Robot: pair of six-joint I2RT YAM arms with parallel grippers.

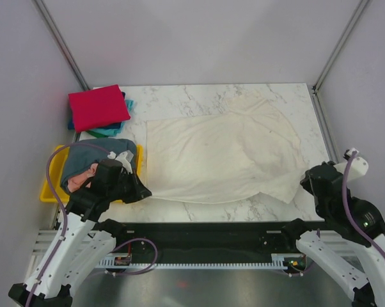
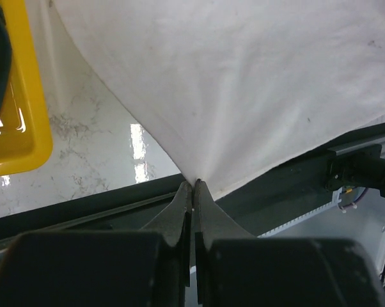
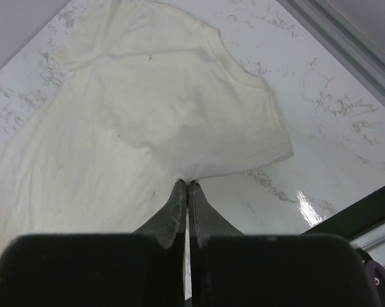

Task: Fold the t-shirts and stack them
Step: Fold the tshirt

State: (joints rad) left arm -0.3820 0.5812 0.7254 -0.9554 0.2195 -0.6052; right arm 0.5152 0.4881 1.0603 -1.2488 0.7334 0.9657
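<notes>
The cream-white t-shirt [image 1: 224, 150] lies spread across the middle of the marble table. My left gripper [image 1: 143, 190] is shut on its near left corner, with the cloth pinched at the fingertips in the left wrist view [image 2: 194, 184]. My right gripper [image 1: 306, 181] is shut and empty above its near right edge, also seen in the right wrist view [image 3: 187, 184]. The red t-shirt [image 1: 97, 107] lies folded at the far left on top of the teal one [image 1: 109, 132]. The slate grey-blue t-shirt [image 1: 90, 157] and the salmon pink one [image 1: 85, 176] lie crumpled in the tray.
A yellow plastic tray [image 1: 50, 192] stands at the near left, beside my left arm; its corner shows in the left wrist view [image 2: 20, 121]. Grey walls with metal posts close in the table on three sides. A black rail [image 1: 212, 233] runs along the near edge.
</notes>
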